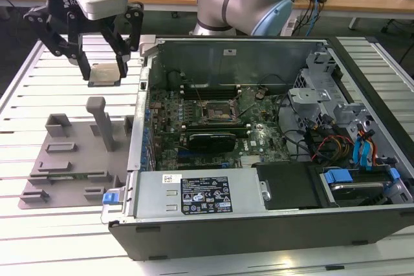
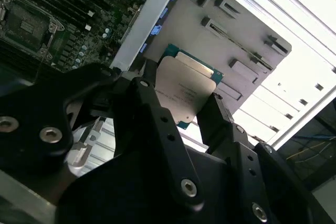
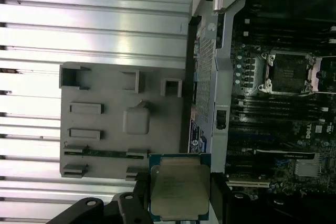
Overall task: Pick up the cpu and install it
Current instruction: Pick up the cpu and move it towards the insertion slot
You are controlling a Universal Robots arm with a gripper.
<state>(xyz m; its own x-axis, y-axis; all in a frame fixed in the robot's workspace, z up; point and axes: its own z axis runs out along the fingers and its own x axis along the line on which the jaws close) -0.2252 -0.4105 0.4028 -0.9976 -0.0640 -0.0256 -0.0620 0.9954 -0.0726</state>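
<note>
A white slatted metal table (image 1: 58, 237) carries an open black computer case (image 1: 259, 224) that fills the centre and right of the exterior view. Its green motherboard is exposed, with a square metal-framed socket (image 1: 215, 111) at mid-frame. Just beside the case, at lower left, lies a matte grey plastic fixture plate (image 1: 71, 153) with upright posts and blocky ribs. Above it, in the upper left, the black linked-finger gripper (image 1: 105, 69) hangs narrowed to the width of the cpu (image 1: 105, 75) — a thin square chip with a silvery top — pinching its opposite edges and holding it clear of the plate, outside the case.
</note>
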